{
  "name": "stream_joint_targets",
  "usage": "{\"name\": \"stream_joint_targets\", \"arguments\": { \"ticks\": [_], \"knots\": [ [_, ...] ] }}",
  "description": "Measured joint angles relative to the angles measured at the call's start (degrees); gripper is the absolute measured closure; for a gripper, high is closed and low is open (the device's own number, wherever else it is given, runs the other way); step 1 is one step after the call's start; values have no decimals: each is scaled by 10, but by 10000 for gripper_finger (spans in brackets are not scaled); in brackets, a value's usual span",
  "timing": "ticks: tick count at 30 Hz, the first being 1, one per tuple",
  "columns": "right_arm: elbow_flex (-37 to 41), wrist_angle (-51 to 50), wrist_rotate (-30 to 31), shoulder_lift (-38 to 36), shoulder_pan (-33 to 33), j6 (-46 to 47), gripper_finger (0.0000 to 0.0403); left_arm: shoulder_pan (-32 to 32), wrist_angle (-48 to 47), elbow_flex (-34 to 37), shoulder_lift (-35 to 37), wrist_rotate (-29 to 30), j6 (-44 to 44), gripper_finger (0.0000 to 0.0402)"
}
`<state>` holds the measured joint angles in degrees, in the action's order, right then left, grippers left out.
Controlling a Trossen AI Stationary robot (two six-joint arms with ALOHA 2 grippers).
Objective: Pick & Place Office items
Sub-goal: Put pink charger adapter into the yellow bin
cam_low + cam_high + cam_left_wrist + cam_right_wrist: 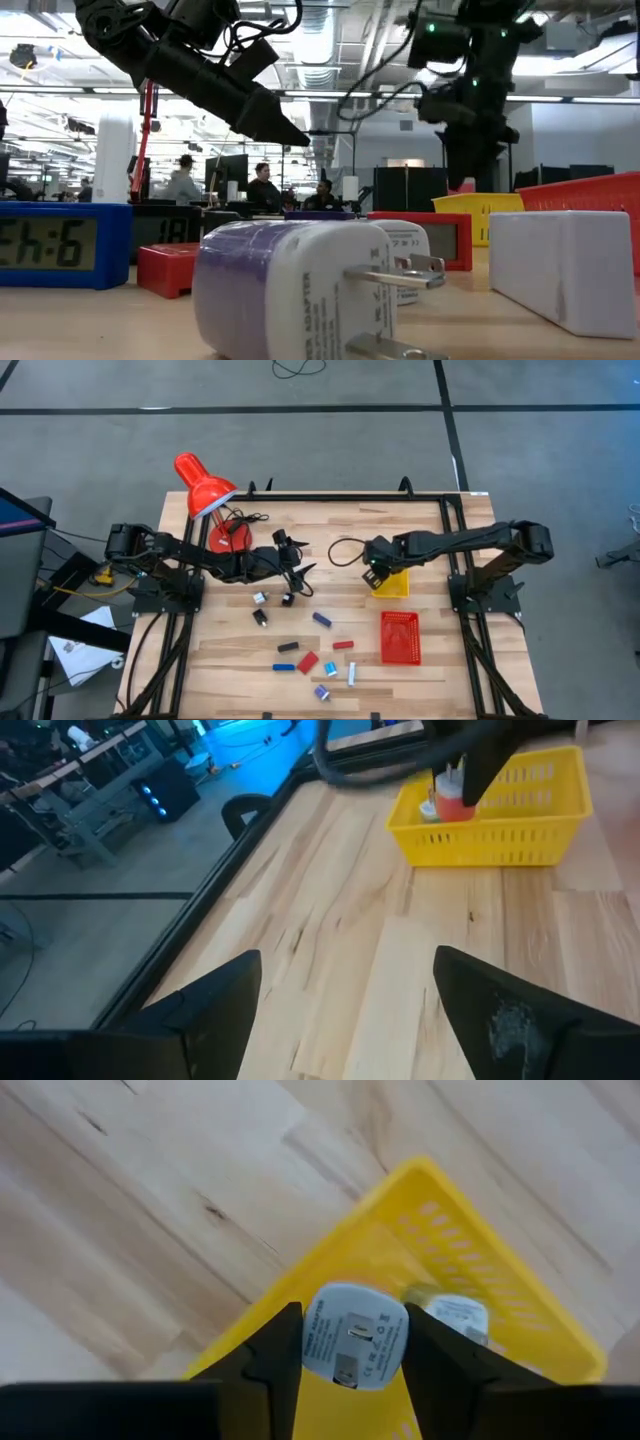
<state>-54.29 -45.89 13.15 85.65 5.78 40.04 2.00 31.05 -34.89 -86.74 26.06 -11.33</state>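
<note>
Reaching in from the bench's [400, 530] right edge, the right hand [350, 1342] hangs over the yellow tray [470, 1240], pinching a white plug adapter [352, 1335] whose label reads "POWER ADAPTER". The left hand [345, 1010], fingers spread and empty, hovers mid-bench beyond the red desk lamp [203, 487]. Other office items [318, 660] lie scattered on the front boards beside the red mesh basket [400, 637].

Pale matt wood table [381, 527] — glossy white plastic adapter [355, 1335], yellow perforated plastic tray [480, 1270], metal prongs
</note>
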Motion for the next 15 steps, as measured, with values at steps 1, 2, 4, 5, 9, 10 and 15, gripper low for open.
{"name": "stream_joint_targets", "arguments": {
  "ticks": [1, 2, 4, 5, 9, 10, 15],
  "knots": [
    [8, 3, 0, -1, 3, 1, 264, 0, 0, 0, 0, 0, 0, 112],
    [17, 18, 0, -2, 6, 1, 263, 0, 0, 0, 0, 0, 0, 112],
    [32, 47, 1, -1, 11, 1, 263, 0, 0, 0, 0, 0, 0, 112],
    [37, 55, 1, -1, 13, 0, 265, 0, 0, 0, 0, 0, 0, 112],
    [60, 99, 1, -2, 20, -13, 270, 0, 0, 0, 0, 0, 0, 112],
    [65, 104, 1, -2, 22, -15, 269, 0, 0, 0, 0, 0, 0, 112],
    [81, 115, 1, -2, 31, -15, 258, 0, 0, 0, 0, 0, 0, 112]
  ]
}}
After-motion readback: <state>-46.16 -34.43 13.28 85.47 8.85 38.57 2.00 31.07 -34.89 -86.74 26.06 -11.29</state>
